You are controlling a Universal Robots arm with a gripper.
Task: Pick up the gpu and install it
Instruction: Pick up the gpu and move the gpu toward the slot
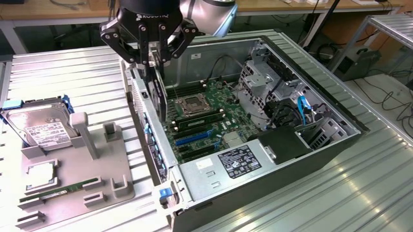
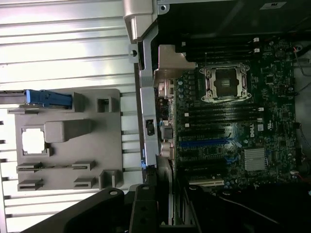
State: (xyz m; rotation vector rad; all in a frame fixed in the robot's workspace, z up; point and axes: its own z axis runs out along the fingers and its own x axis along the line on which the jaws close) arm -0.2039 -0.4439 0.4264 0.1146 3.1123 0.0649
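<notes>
I have the gpu point(image 1: 159, 87) clamped between the fingers of my gripper point(image 1: 154, 57). It hangs on edge, long side roughly level, over the far left part of the open computer case point(image 1: 335, 140). Its flat face runs close along the case's rear wall point(image 1: 147, 125) on the exterior view's left. I cannot tell whether its lower edge touches anything.

To the card's right the motherboard point(image 1: 210, 118) lies uncovered, with the CPU socket point(image 1: 193, 105) just beside it. The blue slots point(image 1: 193, 138) sit nearer than the card, towards the power supply point(image 1: 235, 162). Further right, the drive cage point(image 1: 261, 84) and cables point(image 1: 303, 108) crowd that side.

Outside the case, on the exterior view's left, a grey fixture point(image 1: 96, 159) holds a hard drive point(image 1: 42, 128) and a RAM stick point(image 1: 61, 189), well apart from the card.
</notes>
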